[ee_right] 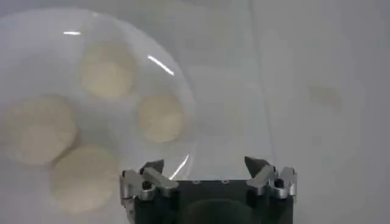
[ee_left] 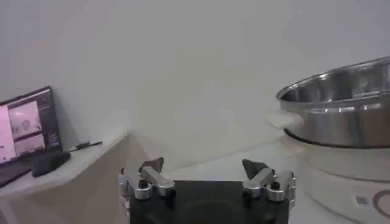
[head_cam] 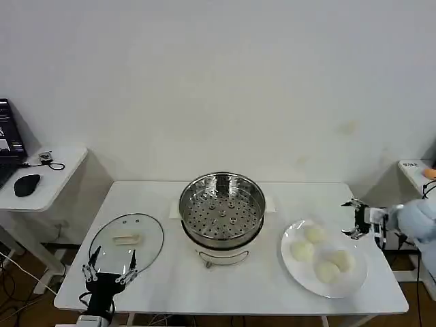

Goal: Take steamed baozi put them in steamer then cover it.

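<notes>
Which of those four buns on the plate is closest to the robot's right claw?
The bun at the plate's far edge. It sits nearest the right gripper, which hovers open beside it; the other three lie farther off.

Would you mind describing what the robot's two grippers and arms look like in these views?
Both grippers share one build: a black block body carrying two silver metal finger mounts fixed with screws, each tipped with a dark pointed pad. The left gripper sits on a black wrist. The right gripper has a silver and black wrist that joins a rounded pale grey-white arm casing. No markings are visible on either.
</notes>
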Motion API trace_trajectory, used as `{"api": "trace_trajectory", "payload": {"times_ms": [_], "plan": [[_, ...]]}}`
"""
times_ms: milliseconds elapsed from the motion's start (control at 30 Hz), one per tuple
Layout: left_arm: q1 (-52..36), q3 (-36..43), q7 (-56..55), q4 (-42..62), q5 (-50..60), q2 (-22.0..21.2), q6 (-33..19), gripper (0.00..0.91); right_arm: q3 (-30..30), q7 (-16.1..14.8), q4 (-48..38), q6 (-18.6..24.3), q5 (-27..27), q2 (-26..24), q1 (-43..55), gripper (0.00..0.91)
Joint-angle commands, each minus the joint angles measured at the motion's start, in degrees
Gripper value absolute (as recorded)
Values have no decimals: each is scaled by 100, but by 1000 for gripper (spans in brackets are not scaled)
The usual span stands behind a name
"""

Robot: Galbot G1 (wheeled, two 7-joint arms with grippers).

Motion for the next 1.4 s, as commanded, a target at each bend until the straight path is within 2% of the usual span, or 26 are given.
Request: {"api": "trace_trajectory", "payload": {"times_ms": [33, 233, 400, 633, 1000, 1400], "plan": [[-1, -173, 38, 12, 12, -1, -57, 907, -2685, -865, -1294, 412, -73, 239, 2339, 907], [-10, -265, 43, 16, 16, -36, -54, 907, -3131, -945, -1522, 336, 127, 647, 2524, 907], [24, -262, 57, 44, 37, -65, -56, 907, -3237, -948, -1518, 159, 238, 824, 2497, 907], [116, -268, 62, 24, 61, -93, -94, 907, -3265, -705, -1635, 58, 170, 966, 2321, 907], [217, -294, 65, -1, 173, -107, -159, 907, -3244, -506, -1919, 45, 152, 1261, 2293, 907], [210, -300, 51, -33, 173, -115, -159, 907, -3249, -438, -1981, -82, 79, 1358, 2245, 756]]}}
